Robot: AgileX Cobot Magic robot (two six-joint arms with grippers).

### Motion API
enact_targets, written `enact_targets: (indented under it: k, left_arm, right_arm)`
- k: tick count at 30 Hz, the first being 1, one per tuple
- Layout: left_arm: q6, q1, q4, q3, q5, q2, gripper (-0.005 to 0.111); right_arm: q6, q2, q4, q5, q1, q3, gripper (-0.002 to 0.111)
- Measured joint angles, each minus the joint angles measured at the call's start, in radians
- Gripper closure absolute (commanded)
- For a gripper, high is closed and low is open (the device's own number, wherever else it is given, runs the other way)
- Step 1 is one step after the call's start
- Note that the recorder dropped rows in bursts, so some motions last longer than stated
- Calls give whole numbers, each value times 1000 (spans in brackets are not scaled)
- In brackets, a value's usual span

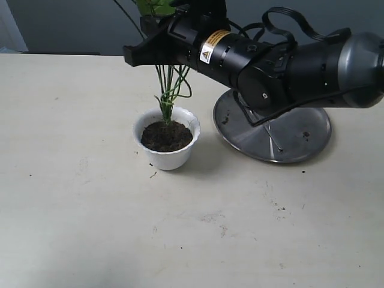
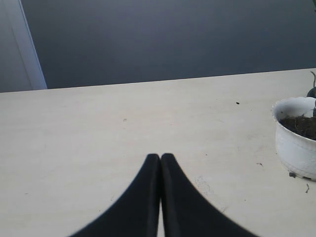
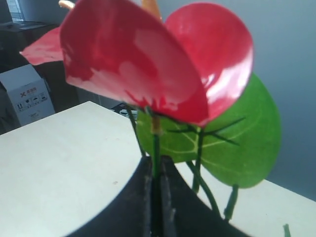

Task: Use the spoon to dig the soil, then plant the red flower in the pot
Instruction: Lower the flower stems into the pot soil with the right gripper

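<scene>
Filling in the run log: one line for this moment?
right gripper shut on red flower stem | stems in pot soil | left gripper shut, idle

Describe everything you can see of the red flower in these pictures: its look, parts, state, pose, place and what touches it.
The red flower looks artificial: glossy red heart-shaped blooms, an orange spike tip, one broad veined green leaf and thin green stems. It stands upright, stems running down into the dark soil of the small white pot on the table. The right gripper is shut on a stem below the blooms. In the exterior view the arm hides the blooms; only the stems and some leaf show.
</scene>
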Motion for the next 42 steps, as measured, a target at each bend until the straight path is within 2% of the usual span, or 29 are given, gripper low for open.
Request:
enact_targets:
  k: [15,23,37,40,42]
  left_arm:
    - [0,0,0,0,0,0,106]
    - [0,0,0,0,0,0,106]
    - [0,0,0,0,0,0,106]
    - [0,0,0,0,0,0,106]
    - [0,0,0,0,0,0,106]
  right_arm:
    - [29,41,-9,15,20,38,108]
    - [34,35,7,-109,34,132,108]
    - [37,35,23,-118,34,139,108]
    - [37,35,23,-118,34,139,105]
    - [37,35,23,-112,34,139,98]
